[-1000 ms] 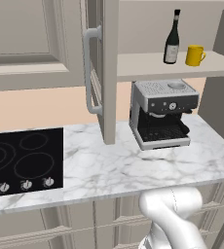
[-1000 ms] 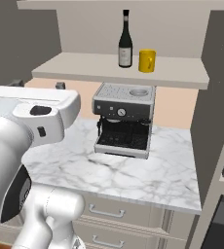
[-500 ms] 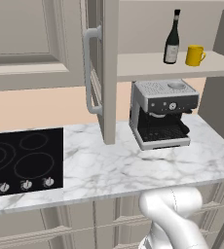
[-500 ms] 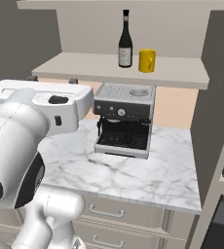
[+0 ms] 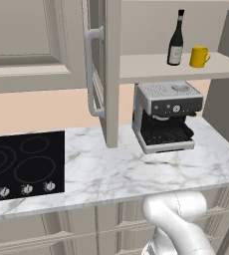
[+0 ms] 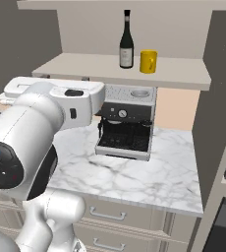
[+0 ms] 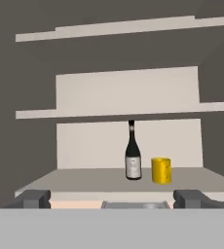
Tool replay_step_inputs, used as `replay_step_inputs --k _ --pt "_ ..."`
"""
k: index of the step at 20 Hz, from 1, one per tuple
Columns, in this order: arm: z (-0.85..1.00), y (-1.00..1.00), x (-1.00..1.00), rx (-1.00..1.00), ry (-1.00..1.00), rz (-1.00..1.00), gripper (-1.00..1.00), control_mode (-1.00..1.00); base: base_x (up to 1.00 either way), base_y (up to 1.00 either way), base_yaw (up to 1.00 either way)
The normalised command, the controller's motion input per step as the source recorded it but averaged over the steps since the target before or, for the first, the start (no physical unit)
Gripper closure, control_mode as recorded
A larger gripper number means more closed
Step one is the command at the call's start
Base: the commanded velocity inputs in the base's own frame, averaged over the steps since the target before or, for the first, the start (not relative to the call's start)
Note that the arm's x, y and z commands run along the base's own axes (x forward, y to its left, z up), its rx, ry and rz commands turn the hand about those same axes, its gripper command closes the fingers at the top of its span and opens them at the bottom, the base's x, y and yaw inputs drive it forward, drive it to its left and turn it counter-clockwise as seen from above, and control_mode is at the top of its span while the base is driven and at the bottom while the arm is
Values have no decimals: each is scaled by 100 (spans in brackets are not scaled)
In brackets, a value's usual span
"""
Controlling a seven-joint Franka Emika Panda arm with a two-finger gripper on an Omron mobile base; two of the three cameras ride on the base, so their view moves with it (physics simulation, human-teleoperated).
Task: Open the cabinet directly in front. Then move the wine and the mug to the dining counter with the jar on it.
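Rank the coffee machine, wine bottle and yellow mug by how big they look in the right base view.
1. Coffee machine, largest, though it also stands nearer the camera.
2. Wine, about twice the mug's height.
3. Mug, smallest.

no readable text; the wine [image 6: 126,43] label is blurred.

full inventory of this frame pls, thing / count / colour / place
cabinet: 1, beige-grey, over the counter, doors open
wine: 1, dark bottle with pale label, cabinet's bottom shelf, left of the mug
mug: 1, yellow, same shelf, right of the wine
coffee machine: 1, silver and black, on the counter under the cabinet
cooktop: 1, black, set in the counter at left
counter: 1, white marble with grey veins
gripper: 1, dark fingertips, open, facing the shelf
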Motion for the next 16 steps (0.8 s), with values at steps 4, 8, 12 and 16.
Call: replay_step_inputs --k 4,8,12,16 --pt "-17 0 19 -1 0 0 -100 -100 0 0 0" --pt "-14 -3 16 0 0 0 -100 -100 0 0 0" --pt "0 -11 13 0 0 0 -100 -100 0 0 0" --pt "0 -15 11 0 0 0 -100 -100 0 0 0"
